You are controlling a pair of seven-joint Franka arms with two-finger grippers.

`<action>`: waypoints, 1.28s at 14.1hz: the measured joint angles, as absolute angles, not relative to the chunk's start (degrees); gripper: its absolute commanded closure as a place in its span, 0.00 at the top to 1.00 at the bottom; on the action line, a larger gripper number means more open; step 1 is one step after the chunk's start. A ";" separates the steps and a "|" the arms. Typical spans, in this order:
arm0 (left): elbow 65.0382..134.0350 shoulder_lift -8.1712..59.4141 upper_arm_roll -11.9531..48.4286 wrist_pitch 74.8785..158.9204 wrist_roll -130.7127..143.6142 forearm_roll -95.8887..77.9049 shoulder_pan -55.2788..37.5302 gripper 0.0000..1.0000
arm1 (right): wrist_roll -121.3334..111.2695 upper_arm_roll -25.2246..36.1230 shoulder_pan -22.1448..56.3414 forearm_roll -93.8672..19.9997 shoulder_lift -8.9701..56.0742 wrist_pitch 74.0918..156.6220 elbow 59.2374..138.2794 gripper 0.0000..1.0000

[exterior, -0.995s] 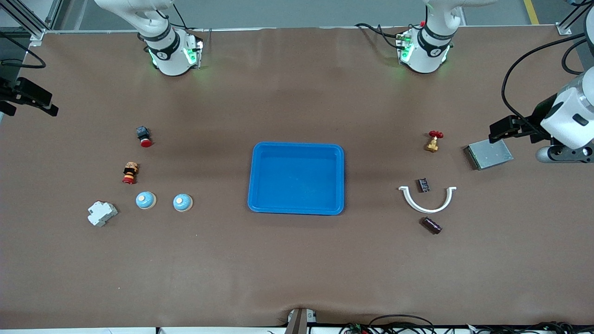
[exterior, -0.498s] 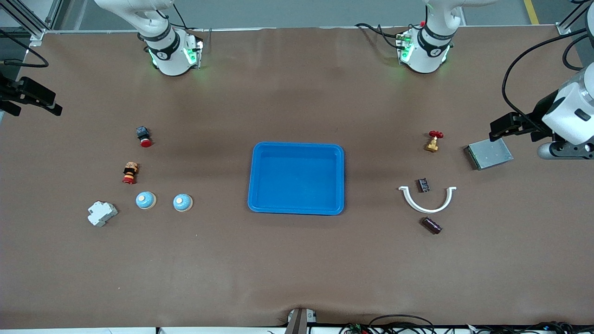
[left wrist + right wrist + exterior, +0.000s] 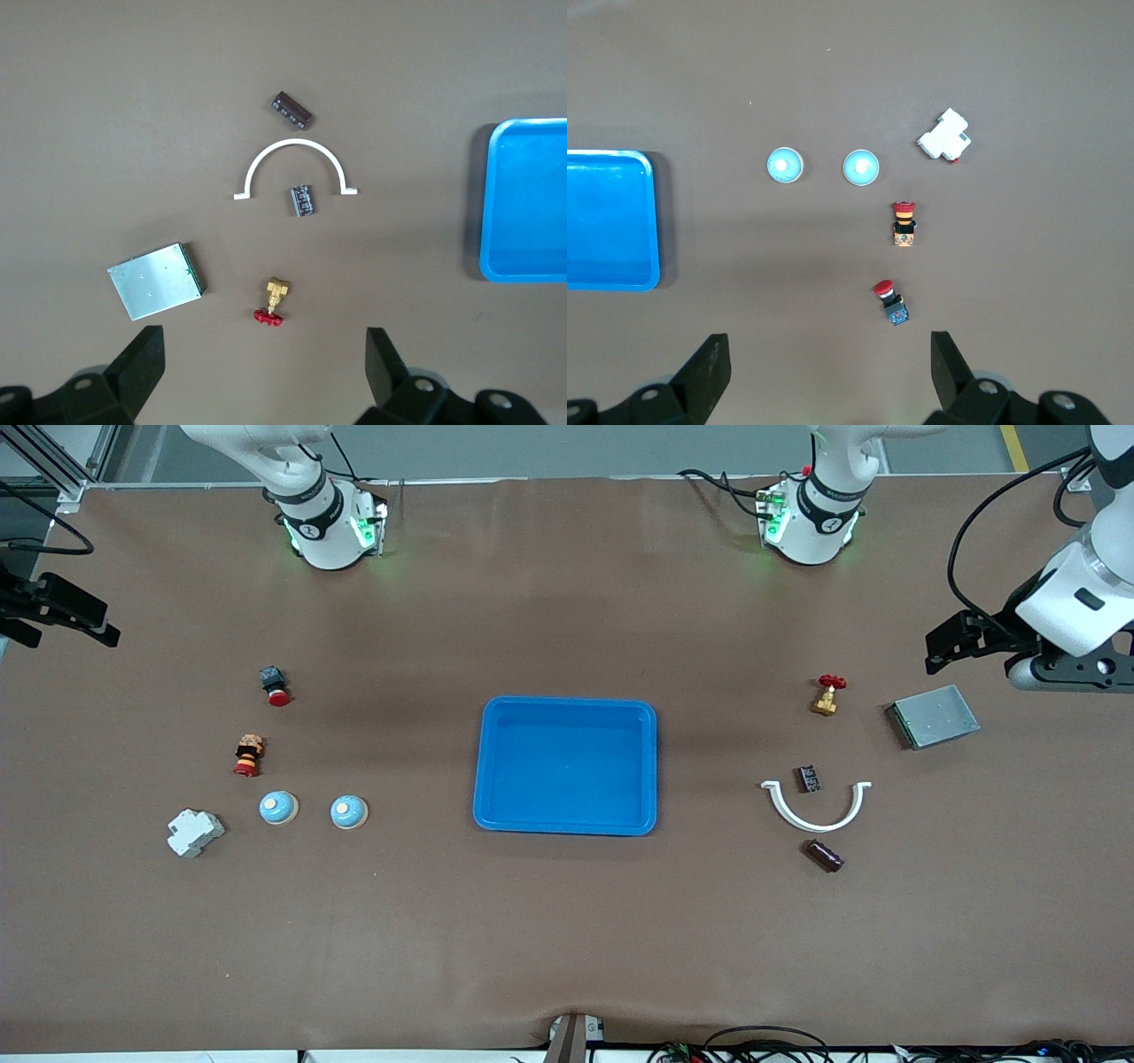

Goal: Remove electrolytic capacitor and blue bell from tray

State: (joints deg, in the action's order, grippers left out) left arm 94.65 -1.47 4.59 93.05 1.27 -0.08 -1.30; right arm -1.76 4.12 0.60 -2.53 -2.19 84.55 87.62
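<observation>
Left gripper point(image 3: 262, 367) hovers near the grey plate point(image 3: 935, 716) — jaws apart, capacitor point(image 3: 291, 110) well clear, right gripper point(image 3: 824, 372) likewise spread.

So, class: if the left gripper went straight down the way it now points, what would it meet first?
Probably bare table: the open left gripper points down just short of the red-handled valve, with the grey box beside it. Depth is unclear.

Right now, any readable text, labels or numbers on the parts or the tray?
None readable.
Small dark chip inside the white arc: faint marks, too small to read.
Capacitor: no legible print.
Blue tray, bells: no markings visible.
</observation>
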 measured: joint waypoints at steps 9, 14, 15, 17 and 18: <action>95.93 -2.17 4.71 94.66 3.71 -0.08 -1.38 1.00 | -1.76 4.24 0.60 -2.54 -2.19 84.63 87.68 1.00; 95.98 -2.28 4.87 94.92 3.86 -0.08 -1.39 1.00 | -1.76 4.23 0.60 -2.54 -2.19 84.99 87.68 1.00; 95.99 -2.28 4.87 94.93 3.86 -0.08 -1.39 1.00 | -1.76 4.22 0.60 -2.54 -2.19 85.07 87.68 1.00; 96.02 -2.28 4.86 94.93 3.87 -0.08 -1.37 1.00 | -1.76 4.22 0.60 -2.54 -2.19 85.30 87.68 1.00; 96.05 -2.28 4.86 94.93 3.90 -0.08 -1.36 1.00 | -1.76 4.22 0.60 -2.54 -2.19 85.44 87.68 1.00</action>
State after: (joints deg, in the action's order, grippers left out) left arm 96.05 -2.28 4.86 94.93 3.90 -0.08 -1.36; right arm -1.76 4.22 0.60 -2.54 -2.19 85.44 87.68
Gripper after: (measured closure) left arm 0.000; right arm 0.000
